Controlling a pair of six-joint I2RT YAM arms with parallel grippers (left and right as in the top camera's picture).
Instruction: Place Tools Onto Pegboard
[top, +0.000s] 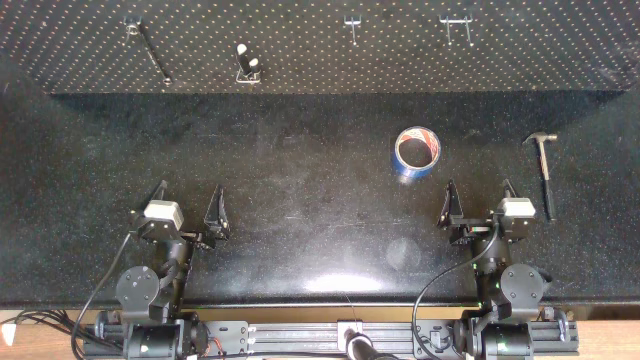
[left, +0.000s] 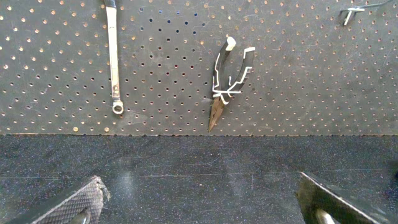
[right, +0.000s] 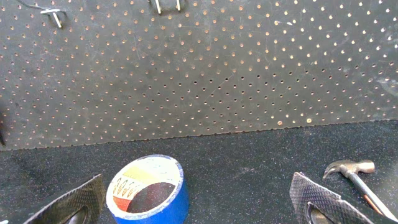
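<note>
Pegboard (top: 400, 50), dark and dotted with holes, stands upright along the far edge of the table (top: 300, 130) and spans the width of the top view. The table is a black, speckled surface that carries the two tools not yet hung.

The left gripper (top: 190, 192) sits low near its base at the left side of the table. Its fingers (left: 81, 202) are spread wide apart with nothing between them, and they face the pegboard. The right gripper (top: 479, 187) sits likewise near its base at the right side. Its fingers (right: 323, 199) are also spread and grasp nothing.

A hammer (top: 544, 165) lies flat on the table at the far right. Its metal head points toward the pegboard, and its dark handle runs back to just beside the right gripper. A long wrench (top: 153, 50) hangs on the pegboard at the upper left, with its ring end lowest. A roll of tape (top: 417, 153) with a blue rim rests on the table between the right gripper and the pegboard, left of the hammer and well apart from it. It lies flat with its opening facing up.

Pliers (top: 247, 62) with black and white handles hang on the pegboard to the right of the wrench, with the nose pointing down. Two bare metal hooks (top: 351, 27) (top: 457, 28) stick out of the pegboard on its right half, above the tape and hammer.
</note>
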